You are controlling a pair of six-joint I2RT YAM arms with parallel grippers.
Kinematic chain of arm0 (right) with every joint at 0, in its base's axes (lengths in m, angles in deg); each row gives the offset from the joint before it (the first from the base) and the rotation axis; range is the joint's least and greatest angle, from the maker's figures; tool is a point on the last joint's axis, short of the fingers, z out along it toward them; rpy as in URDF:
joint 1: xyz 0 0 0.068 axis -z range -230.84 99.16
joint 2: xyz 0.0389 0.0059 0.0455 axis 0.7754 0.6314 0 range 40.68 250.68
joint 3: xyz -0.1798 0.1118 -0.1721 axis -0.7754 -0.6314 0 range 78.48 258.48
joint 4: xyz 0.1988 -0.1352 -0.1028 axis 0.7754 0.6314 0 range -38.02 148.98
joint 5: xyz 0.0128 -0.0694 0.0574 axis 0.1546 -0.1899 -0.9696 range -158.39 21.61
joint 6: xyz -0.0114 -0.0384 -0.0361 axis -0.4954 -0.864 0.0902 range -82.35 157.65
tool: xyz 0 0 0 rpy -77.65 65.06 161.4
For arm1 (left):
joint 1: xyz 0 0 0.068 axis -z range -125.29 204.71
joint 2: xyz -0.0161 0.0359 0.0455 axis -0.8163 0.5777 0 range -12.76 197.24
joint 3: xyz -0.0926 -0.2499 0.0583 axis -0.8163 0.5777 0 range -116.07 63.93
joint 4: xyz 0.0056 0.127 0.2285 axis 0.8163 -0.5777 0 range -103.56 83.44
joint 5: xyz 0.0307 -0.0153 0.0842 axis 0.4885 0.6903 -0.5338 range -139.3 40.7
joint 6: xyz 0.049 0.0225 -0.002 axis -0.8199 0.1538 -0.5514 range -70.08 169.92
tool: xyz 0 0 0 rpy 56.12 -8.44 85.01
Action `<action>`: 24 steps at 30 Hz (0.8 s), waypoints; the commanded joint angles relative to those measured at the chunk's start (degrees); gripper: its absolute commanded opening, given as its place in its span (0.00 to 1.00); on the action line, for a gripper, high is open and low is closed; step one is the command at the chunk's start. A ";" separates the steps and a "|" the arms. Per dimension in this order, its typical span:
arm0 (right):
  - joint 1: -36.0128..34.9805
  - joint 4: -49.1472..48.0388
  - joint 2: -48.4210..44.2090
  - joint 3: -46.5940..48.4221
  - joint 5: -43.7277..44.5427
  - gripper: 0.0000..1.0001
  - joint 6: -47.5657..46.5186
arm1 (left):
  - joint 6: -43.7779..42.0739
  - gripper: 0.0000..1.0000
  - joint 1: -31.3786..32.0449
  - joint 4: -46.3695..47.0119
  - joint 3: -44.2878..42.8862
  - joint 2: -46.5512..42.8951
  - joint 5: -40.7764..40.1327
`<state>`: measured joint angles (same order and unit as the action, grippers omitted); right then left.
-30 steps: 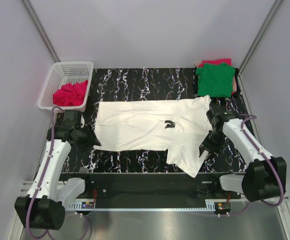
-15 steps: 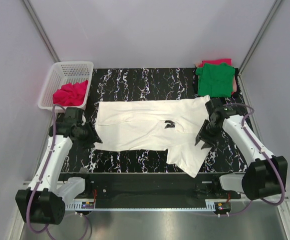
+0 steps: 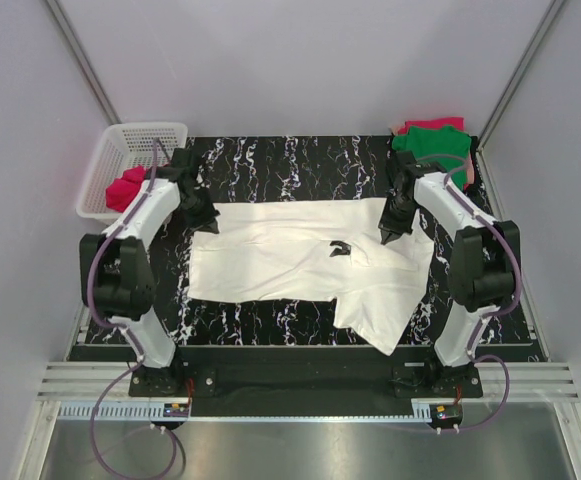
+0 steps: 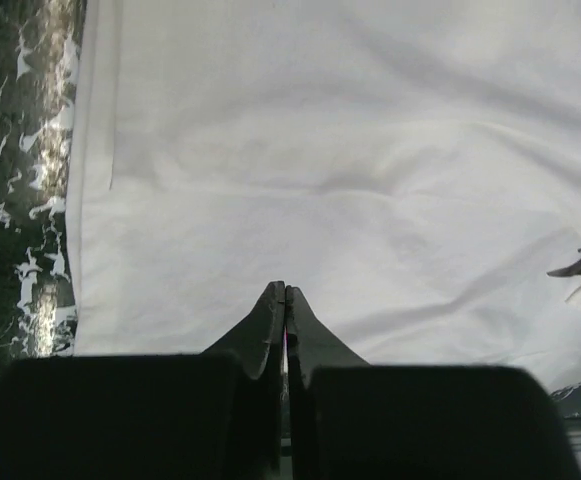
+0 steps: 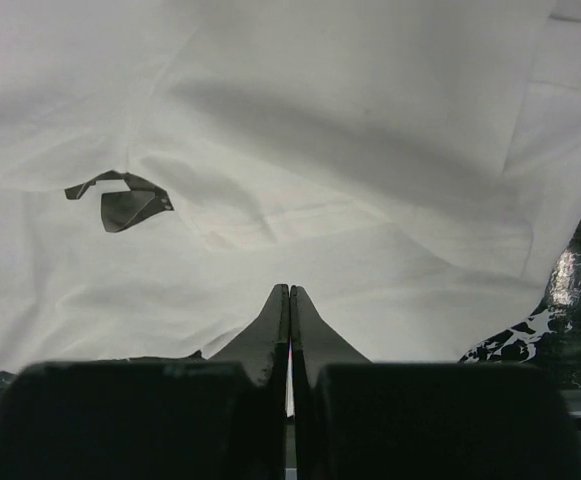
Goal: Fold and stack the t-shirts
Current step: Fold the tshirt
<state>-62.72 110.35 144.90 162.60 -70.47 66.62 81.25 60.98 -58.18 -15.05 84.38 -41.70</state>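
A white t-shirt (image 3: 290,250) lies spread flat on the black marbled table (image 3: 300,165), a sleeve reaching toward the near edge. My left gripper (image 3: 202,216) is shut at its far left corner and my right gripper (image 3: 388,228) is shut above its right part. In the left wrist view the left gripper (image 4: 286,292) has its jaws pressed together over the white t-shirt (image 4: 320,150), a white sliver between them. The right gripper (image 5: 290,292) looks the same over the white t-shirt (image 5: 320,120). A folded green t-shirt (image 3: 435,145) sits at the back right. A pinkish-red t-shirt (image 3: 125,187) lies crumpled in the basket.
The white basket (image 3: 145,127) stands at the back left, just beyond the left arm. A pinkish-red cloth edge (image 3: 432,124) shows under the green shirt. A dark neck label (image 3: 340,248) marks the white shirt's middle. Grey walls close in both sides.
Both arms have swung from the shirt's near side toward its far side, and both grippers went from open to shut. The shirt has not moved.
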 commanded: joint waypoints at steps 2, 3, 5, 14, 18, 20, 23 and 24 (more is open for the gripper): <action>-0.34 -3.17 2.73 4.03 3.76 0.00 -3.21 | -1.89 0.00 1.12 0.99 -8.36 9.71 -3.46; -0.34 -3.43 3.96 4.65 3.41 0.00 -3.48 | -2.41 0.00 1.47 0.99 -9.17 10.69 -4.16; -0.25 -4.58 5.10 7.19 2.62 0.00 -4.36 | -2.68 0.00 2.00 0.99 -12.05 13.23 -5.39; 0.36 -4.67 14.60 20.73 -1.42 0.04 -9.19 | -3.56 0.07 3.05 0.55 -22.52 20.89 -4.08; 4.13 -4.49 18.28 25.91 -5.73 0.33 -8.23 | -3.39 0.33 3.05 0.03 -25.78 22.82 -2.50; 4.93 -4.14 19.69 28.46 -7.57 0.40 -7.88 | -3.21 0.38 3.05 -0.94 -27.79 24.49 -2.06; 5.46 -1.95 22.77 31.63 -7.58 0.41 -8.58 | -2.86 0.38 3.14 -2.17 -29.82 26.34 -1.62; 5.46 -1.42 24.17 32.24 -7.67 0.41 -8.93 | -2.77 0.38 3.14 -2.35 -30.18 26.69 -1.88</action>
<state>-58.16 106.85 165.67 190.32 -75.61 58.99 78.36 63.99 -58.68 -41.61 109.10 -44.59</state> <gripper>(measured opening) 0.404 0.378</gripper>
